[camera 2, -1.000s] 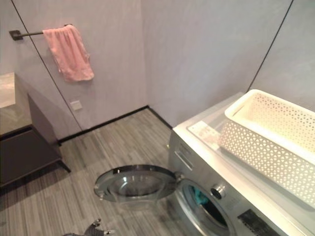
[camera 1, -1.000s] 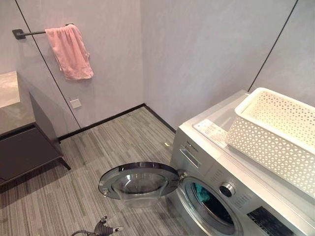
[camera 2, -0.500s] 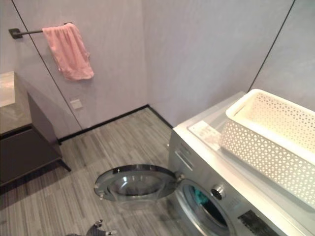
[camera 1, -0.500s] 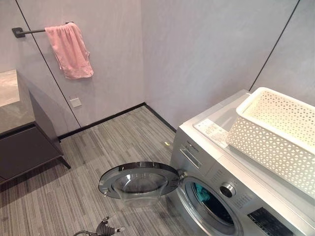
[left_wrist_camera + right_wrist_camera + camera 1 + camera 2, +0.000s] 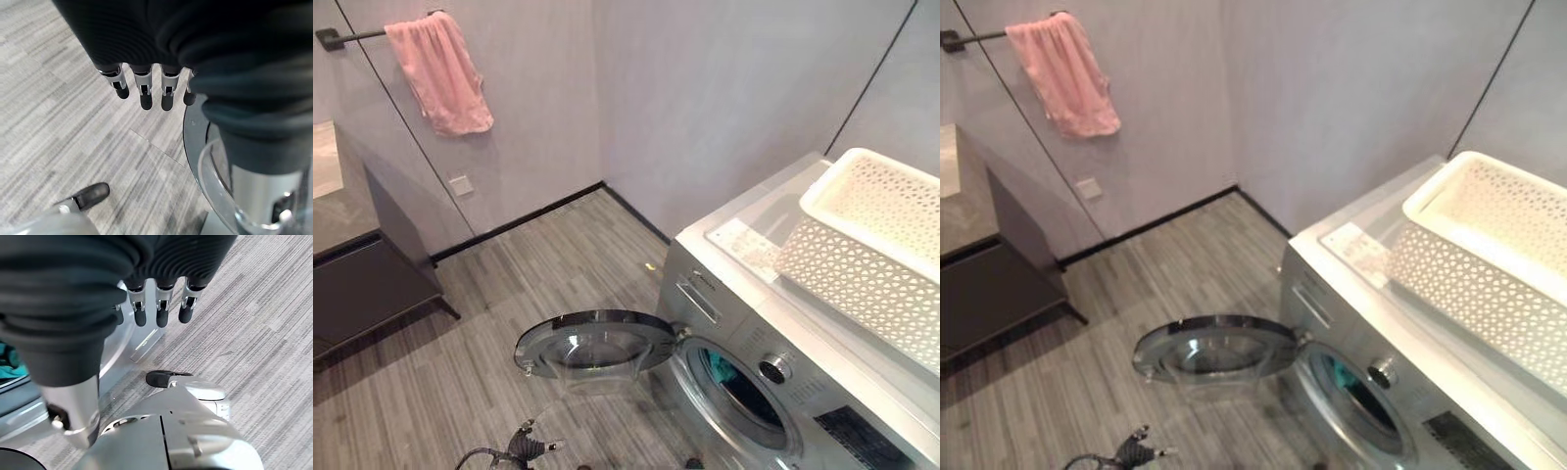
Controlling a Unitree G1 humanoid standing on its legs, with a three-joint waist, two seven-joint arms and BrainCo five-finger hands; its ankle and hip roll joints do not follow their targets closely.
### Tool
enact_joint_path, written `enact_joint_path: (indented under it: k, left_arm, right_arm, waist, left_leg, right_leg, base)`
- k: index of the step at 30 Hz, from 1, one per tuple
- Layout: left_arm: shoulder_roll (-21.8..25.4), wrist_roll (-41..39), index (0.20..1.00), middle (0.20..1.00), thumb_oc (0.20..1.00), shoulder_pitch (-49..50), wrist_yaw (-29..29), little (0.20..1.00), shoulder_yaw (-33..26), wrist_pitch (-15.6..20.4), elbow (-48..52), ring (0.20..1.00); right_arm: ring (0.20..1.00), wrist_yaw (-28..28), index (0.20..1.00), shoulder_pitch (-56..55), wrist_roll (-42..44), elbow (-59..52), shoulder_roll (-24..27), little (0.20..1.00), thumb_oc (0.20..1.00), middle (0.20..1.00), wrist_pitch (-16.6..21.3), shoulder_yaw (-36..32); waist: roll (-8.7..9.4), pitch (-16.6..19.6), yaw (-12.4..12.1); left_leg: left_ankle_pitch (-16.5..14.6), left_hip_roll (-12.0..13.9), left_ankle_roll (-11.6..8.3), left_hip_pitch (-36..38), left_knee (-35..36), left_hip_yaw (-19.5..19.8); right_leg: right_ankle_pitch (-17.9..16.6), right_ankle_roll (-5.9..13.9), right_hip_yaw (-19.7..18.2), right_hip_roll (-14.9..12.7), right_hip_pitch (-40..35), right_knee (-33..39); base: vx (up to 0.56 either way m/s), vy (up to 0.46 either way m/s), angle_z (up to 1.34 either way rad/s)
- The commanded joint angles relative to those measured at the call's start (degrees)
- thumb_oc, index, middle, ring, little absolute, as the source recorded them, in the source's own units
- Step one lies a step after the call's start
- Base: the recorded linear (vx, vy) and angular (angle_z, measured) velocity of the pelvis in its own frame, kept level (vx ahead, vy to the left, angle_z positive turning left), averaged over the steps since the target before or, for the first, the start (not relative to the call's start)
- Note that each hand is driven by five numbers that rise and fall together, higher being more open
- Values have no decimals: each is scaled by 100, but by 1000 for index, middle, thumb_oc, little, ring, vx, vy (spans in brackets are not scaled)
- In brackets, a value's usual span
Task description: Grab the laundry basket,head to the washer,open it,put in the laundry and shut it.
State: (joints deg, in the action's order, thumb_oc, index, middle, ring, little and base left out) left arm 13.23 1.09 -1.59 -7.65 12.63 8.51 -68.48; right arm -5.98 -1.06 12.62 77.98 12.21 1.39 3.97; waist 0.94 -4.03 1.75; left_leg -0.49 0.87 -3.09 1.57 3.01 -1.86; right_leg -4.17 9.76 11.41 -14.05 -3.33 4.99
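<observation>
From the left eye view: one washer (image 5: 773, 333) standing with its single round door (image 5: 592, 345) swung wide and standing upright over the floor (image 5: 548, 264); one white laundry basket (image 5: 867, 255) sitting on the washer's top, looking emptied; one teal bundle of laundry (image 5: 721, 367) showing inside the drum. Judging by that, carrying, opening and loading already done, only shutting the door remaining. Also one pink towel (image 5: 438, 73) hanging on one wall rail (image 5: 342, 37), and one dark cabinet (image 5: 362, 284) standing by the wall. From the right eye view: same count, the basket well apart from the open door, laundry sitting just behind the porthole rim. From the left wrist view: left hand (image 5: 146, 90) hanging over the floor beside the door's glass rim, fingers straight and relaxed, gripping nothing. From the right wrist view: right hand (image 5: 159, 308) hanging likewise near the door's edge, fingers loose and apart from everything, carrying nothing; a scrap of teal laundry showing at the frame's edge.
</observation>
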Motion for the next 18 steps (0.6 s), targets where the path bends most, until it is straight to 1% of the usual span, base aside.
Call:
enact_joint_path:
  k: [1,2,3,4,5,6,7,8,11,13,18]
  left_arm:
    - [174,81,1000,1000,1000,-332,58,1000,72,100,31,1000]
    - [174,81,1000,1000,1000,-333,58,1000,73,99,32,1000]
    - [168,85,1000,1000,1000,-371,51,1000,95,100,77,1000]
    - [179,126,1000,1000,1000,-374,32,1000,116,102,90,1000]
    - [180,127,1000,1000,1000,-374,32,1000,116,102,90,1000]
    - [181,149,1000,1000,1000,-345,44,1000,92,94,24,1000]
    - [181,149,1000,1000,1000,-345,44,1000,92,95,23,1000]
    - [205,172,1000,1000,1000,-338,36,1000,81,81,-41,1000]
    - [207,175,1000,1000,1000,-338,44,1000,71,74,-95,1000]
    - [215,144,1000,1000,1000,-301,47,1000,42,67,-90,1000]
    - [209,240,1000,1000,1000,-257,43,1000,56,58,-181,1000]
  right_arm:
    - [1000,16,1000,397,-41,448,237,1000,1000,1000,-52,-231]
    - [1000,16,1000,398,-42,449,237,1000,1000,1000,-52,-232]
    - [1000,-14,1000,441,-35,456,268,1000,1000,1000,-55,-268]
    - [1000,6,1000,454,-30,408,238,1000,1000,1000,-60,-257]
    - [1000,6,1000,453,-30,407,238,1000,1000,1000,-61,-257]
    - [1000,35,1000,429,-8,371,230,1000,1000,1000,-65,-270]
    - [1000,35,1000,428,-8,369,230,1000,1000,1000,-66,-271]
    - [1000,43,1000,425,-1,344,211,1000,1000,1000,-66,-266]
    - [1000,30,1000,422,1,343,191,1000,1000,1000,-72,-259]
    - [1000,26,1000,424,-9,289,191,1000,1000,1000,-83,-265]
    - [1000,27,1000,415,-7,269,135,1000,1000,1000,-74,-229]
  waist:
    - [211,-24,-285]
    - [211,-21,-284]
    - [215,-37,-292]
    - [228,-48,-285]
    - [230,-45,-289]
    - [245,-24,-282]
    - [246,-24,-286]
    - [278,-25,-279]
    - [315,-38,-273]
    - [342,-27,-283]
    - [384,-18,-275]
  left_leg:
    - [-1029,29,140,-469,-1390,-58]
    - [-1032,28,141,-479,-1399,-57]
    - [-1068,-21,186,-537,-1435,-53]
    - [-1107,-115,276,-577,-1463,-90]
    - [-1107,-116,277,-580,-1465,-94]
    - [-1146,-208,357,-542,-1442,-139]
    - [-1147,-209,358,-542,-1442,-143]
    - [-1178,-281,401,-548,-1483,-130]
    - [-1245,-321,427,-600,-1641,-110]
    - [-1349,-346,463,-648,-1808,-98]
    - [-1401,-390,553,-533,-1760,-197]
  right_leg:
    - [-669,521,-258,-680,831,1]
    - [-670,522,-257,-682,835,1]
    - [-700,524,-255,-721,896,1]
    - [-754,524,-292,-767,1000,1]
    - [-755,524,-297,-768,1006,1]
    - [-796,524,-330,-830,1076,1]
    - [-797,524,-335,-831,1078,1]
    - [-833,524,-324,-887,1070,1]
    - [-865,524,-277,-950,1018,1]
    - [-944,524,-191,-994,969,1]
    - [-990,524,-274,-970,1057,1]
  base:
    - [-110,104,14]
    - [-68,81,20]
    - [-99,154,24]
    - [-99,154,20]
    - [-82,217,16]
    - [-21,109,4]
    - [-36,165,2]
    - [-16,57,2]
    - [-14,67,4]
    - [-3,61,8]
    - [4,51,-2]
